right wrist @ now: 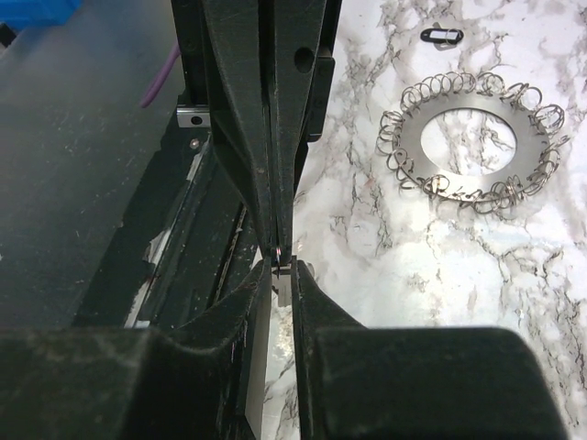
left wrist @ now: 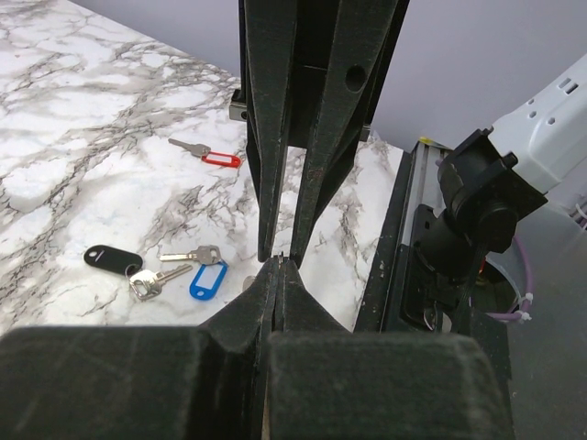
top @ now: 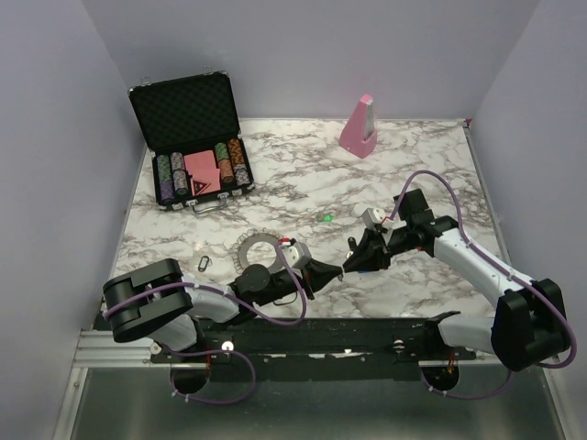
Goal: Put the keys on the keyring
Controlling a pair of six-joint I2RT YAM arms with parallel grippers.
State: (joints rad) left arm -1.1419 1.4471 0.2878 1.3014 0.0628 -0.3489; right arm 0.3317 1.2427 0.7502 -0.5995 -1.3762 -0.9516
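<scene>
Top view: one marble table [top: 303,174], two arms. One keyring [top: 257,249] lies flat on the marble beside the left forearm. One small black loop [top: 204,263] lies just left of it. One open black case [top: 188,110] with rows of chips [top: 171,176] sits at far left. One pink wedge [top: 359,126] stands upright near the far edge. One green speck [top: 326,218] lies mid-table, too small to identify. The left gripper [top: 336,271] and right gripper [top: 349,266] meet tip to tip, right of the keyring and apart from it. Left wrist view: the left fingers are pressed together with no gap. The right fingers reach in from the top of the view as a narrow V onto the same spot. A pale glint sits where the tips meet, and what it is cannot be told. Three keys [left wrist: 188,255] lie on the table beyond, all apart from the grippers: one red key [left wrist: 206,154], one black key [left wrist: 113,258], one blue key [left wrist: 208,280]. Black and blue lie close together, red farther off on its own. Right wrist view: the right fingers stand a thin slit apart, with the left tip set at the slit. Whether the right gripper grips anything cannot be told. The keyring lies flat, small loops all round its rim, well apart from both tips, and the black loop lies beyond it.
</scene>
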